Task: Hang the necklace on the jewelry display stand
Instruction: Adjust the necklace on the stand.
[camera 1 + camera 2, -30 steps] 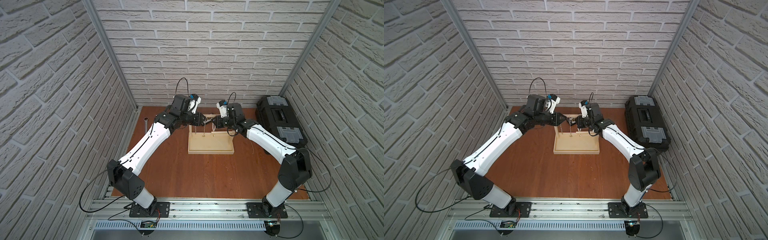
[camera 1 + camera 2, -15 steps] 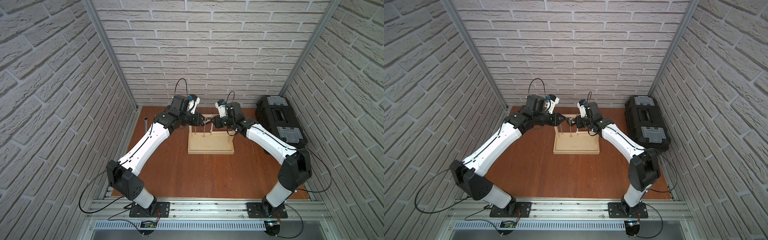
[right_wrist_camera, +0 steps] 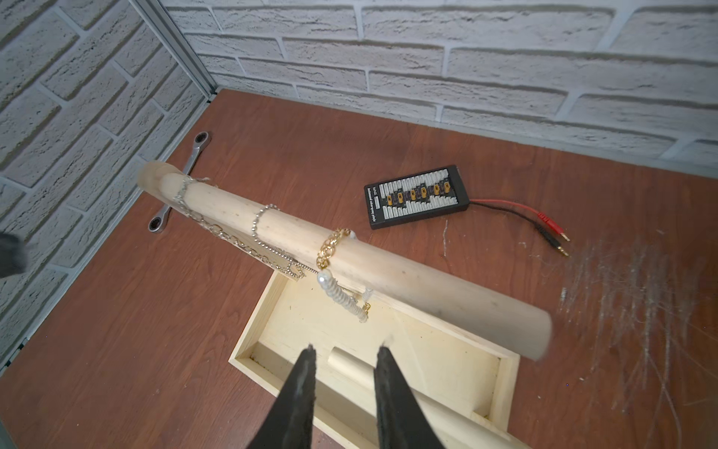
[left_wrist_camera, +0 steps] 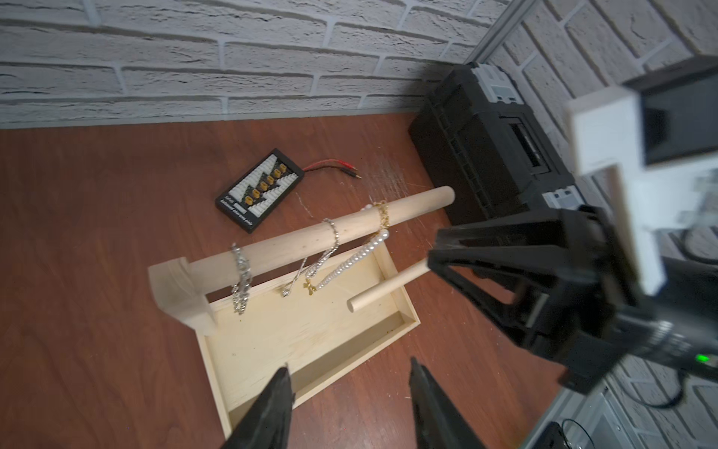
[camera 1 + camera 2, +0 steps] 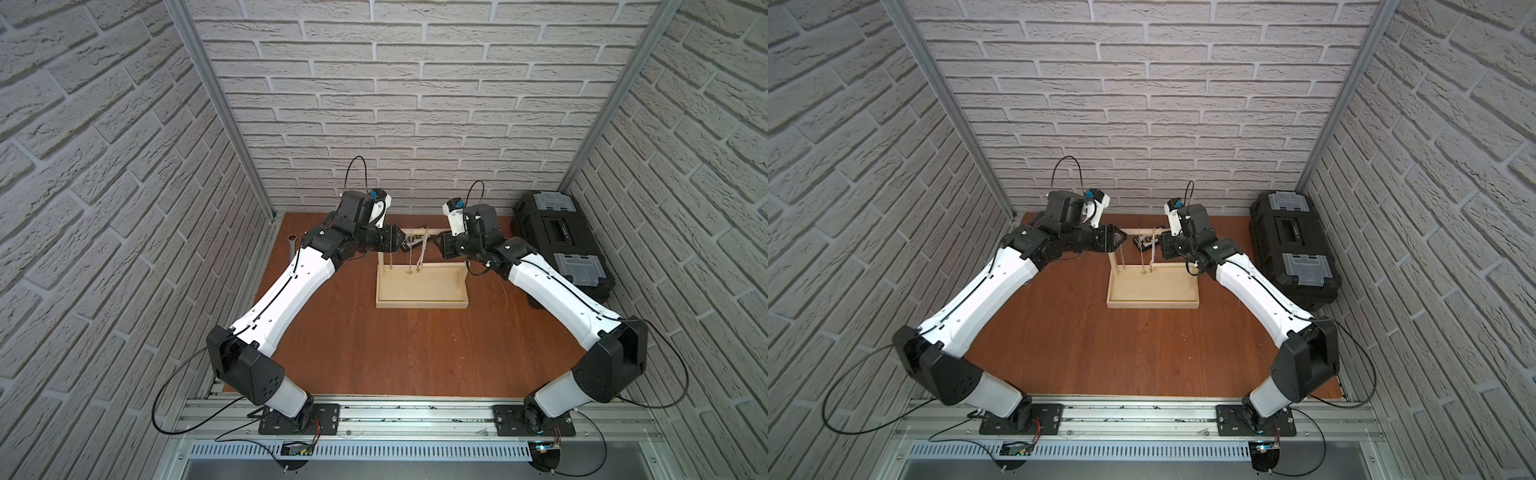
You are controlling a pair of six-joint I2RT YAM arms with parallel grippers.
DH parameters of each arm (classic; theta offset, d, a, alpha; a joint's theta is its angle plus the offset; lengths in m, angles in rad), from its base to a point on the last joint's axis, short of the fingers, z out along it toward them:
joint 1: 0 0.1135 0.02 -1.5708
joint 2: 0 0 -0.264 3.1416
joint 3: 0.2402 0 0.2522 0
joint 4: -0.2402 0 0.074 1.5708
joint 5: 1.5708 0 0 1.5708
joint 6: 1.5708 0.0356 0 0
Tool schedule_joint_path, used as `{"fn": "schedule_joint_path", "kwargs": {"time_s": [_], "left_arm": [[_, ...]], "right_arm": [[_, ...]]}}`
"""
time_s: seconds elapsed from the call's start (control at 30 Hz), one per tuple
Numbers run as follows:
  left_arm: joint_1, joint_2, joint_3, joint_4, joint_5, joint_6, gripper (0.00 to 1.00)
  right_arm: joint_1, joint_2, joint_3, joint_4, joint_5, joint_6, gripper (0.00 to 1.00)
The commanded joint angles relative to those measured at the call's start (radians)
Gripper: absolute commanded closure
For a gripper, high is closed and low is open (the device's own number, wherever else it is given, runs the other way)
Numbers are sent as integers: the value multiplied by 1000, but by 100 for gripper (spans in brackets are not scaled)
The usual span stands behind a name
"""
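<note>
Pearl necklace (image 4: pixel 351 262) hangs over the bar of the stand (image 4: pixel 279 243), beside two silver chains (image 4: pixel 241 280). Left hand (image 4: pixel 349 365) and right hand (image 3: pixel 347 348) both released, fingers apart, near the bar, not touching it.

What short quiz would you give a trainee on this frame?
1. True or false: the pearl necklace lies in the tray of the jewelry display stand.
2. How many items hang on the dowel bar? A one, B three, C five.
3. Fill in: the left hand and right hand both hold ____.
Key: 1 false, it hangs on the bar; 2 B; 3 nothing.
</note>
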State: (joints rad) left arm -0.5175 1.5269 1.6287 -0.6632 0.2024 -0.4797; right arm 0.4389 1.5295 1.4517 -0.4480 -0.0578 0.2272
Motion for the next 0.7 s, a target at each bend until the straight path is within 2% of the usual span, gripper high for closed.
{"fn": "schedule_joint_path", "kwargs": {"time_s": [0.0, 0.1, 0.3, 0.47, 0.57, 0.67], "left_arm": [[18, -37, -29, -61, -121, -19, 45], [30, -56, -63, -76, -179, -40, 45], [53, -108, -138, -65, -188, -63, 47], [64, -132, -167, -64, -195, -71, 49], [71, -149, -182, -59, -194, -73, 48], [79, -160, -191, -59, -189, -71, 49]], "right_arm": [[6, -58, -6, -1, 44, -28, 70], [6, -65, 5, 0, 49, -26, 69], [7, -25, 67, -17, 9, -18, 69], [12, 64, 108, -13, -94, 19, 72], [24, 121, 141, -44, -104, 32, 73], [29, 139, 148, -61, -88, 32, 68]]}}
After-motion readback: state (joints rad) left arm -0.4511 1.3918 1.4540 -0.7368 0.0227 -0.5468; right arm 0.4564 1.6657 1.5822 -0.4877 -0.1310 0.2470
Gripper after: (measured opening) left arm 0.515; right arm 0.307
